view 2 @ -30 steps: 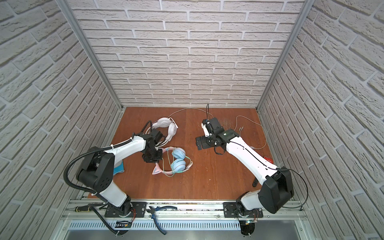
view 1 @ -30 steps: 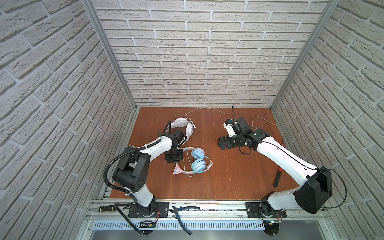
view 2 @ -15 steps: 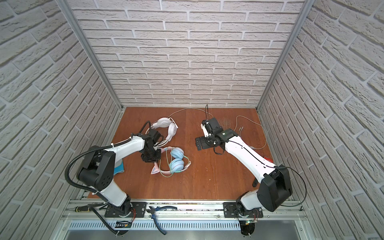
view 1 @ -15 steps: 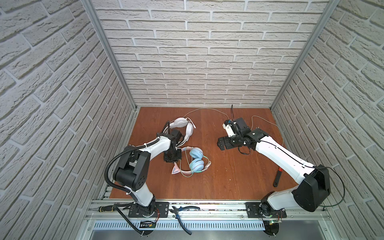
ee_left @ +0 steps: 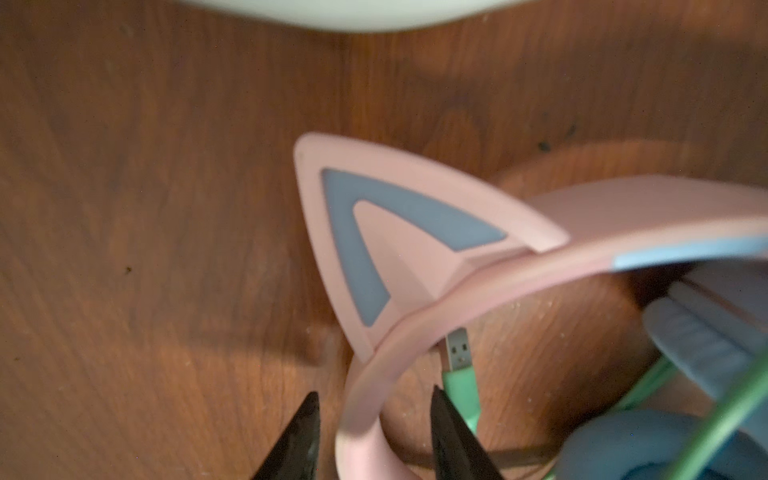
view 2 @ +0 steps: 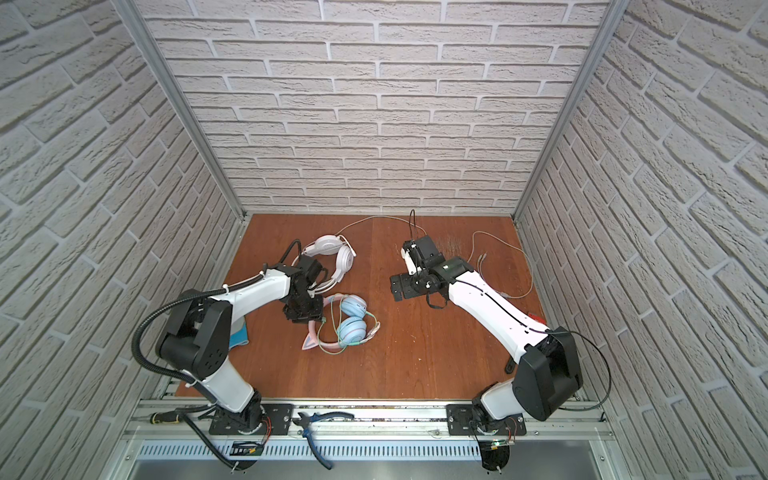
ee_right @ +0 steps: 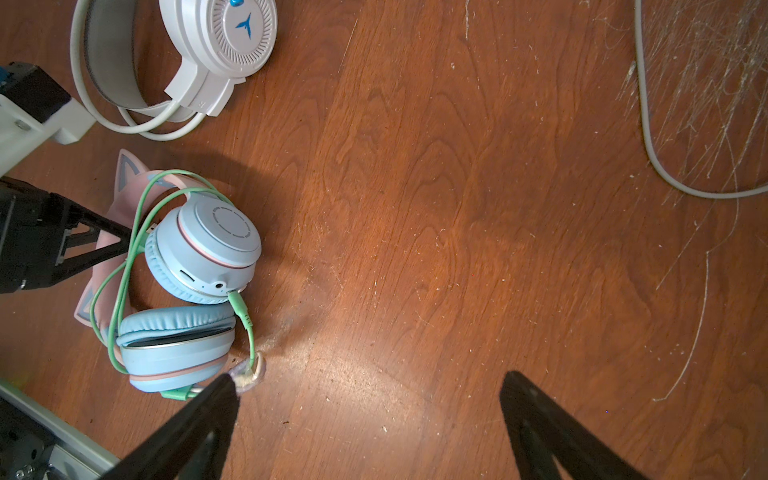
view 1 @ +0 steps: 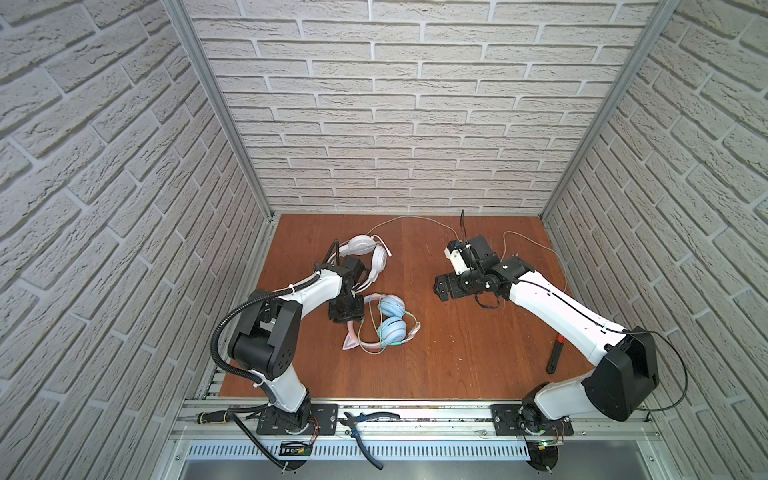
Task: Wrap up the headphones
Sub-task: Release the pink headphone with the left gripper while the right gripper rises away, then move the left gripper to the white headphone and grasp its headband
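The left pincer (ee_left: 374,392) stands partly open astride the pink band (ee_left: 623,232) of the cat-ear headphones (view 1: 390,322). One finger is on each side and the band is not clamped. The USB plug (ee_left: 459,353) lies just beside the inner finger. The right pincer (ee_right: 370,376) is spread wide and holds nothing, above bare bench (view 1: 457,353) right of centre. The cat-ear headphones lie left of centre, with the green cable (ee_right: 240,308) looped round band and cups. The white headphones (view 1: 365,249) lie just behind them, and their white cable (ee_right: 643,116) trails loose over the back of the bench.
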You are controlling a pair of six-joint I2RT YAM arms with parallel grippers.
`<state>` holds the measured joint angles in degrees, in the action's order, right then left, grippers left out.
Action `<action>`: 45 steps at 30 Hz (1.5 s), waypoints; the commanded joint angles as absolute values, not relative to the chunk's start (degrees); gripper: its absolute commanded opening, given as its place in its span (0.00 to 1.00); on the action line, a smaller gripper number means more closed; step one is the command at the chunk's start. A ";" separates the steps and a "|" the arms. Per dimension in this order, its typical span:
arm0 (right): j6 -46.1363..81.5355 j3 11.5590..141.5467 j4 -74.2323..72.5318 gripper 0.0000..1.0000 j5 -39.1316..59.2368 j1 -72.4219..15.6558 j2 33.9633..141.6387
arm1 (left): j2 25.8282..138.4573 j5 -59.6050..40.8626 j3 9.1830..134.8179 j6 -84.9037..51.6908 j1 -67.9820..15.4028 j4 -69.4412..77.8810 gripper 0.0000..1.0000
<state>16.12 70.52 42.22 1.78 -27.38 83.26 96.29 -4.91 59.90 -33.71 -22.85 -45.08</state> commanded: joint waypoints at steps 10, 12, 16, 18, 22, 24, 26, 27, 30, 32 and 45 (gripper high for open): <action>15.82 71.37 40.96 1.00 2.11 -27.24 83.50 | 95.54 -3.50 64.96 -34.10 -22.59 -50.12 0.69; 15.82 71.28 40.87 1.00 2.05 -27.19 83.50 | 95.04 -2.94 65.76 -34.06 -22.60 -50.77 0.73; 15.82 71.02 40.79 1.00 1.96 -27.19 83.15 | 94.01 -1.63 67.92 -34.02 -22.53 -52.00 0.80; 15.82 70.84 40.70 1.00 1.93 -27.21 83.01 | 93.63 -0.95 69.25 -34.01 -22.35 -52.67 0.82; 15.61 70.41 40.64 1.00 1.58 -27.17 82.54 | 92.61 -0.26 71.89 -33.76 -21.00 -53.44 0.86; 15.56 70.01 40.48 1.00 1.41 -27.20 82.29 | 92.29 -0.52 72.97 -33.34 -19.56 -53.22 0.90; 15.62 69.57 40.13 1.00 1.31 -27.19 82.01 | 92.33 -1.47 74.40 -32.67 -17.62 -52.87 0.97; 15.60 69.31 39.87 1.00 1.36 -27.20 81.88 | 92.49 -1.84 74.99 -32.32 -16.76 -52.74 0.97; 15.81 68.10 38.49 1.00 1.88 -27.24 81.40 | 93.69 -2.65 77.14 -31.00 -14.03 -52.21 0.98; 16.40 66.90 36.71 1.00 2.81 -27.24 80.92 | 95.15 -2.68 78.50 -30.21 -12.54 -52.29 0.98; 19.64 61.17 29.43 1.00 6.16 -27.20 79.41 | 109.21 -7.73 87.12 -29.47 -5.78 -48.99 0.93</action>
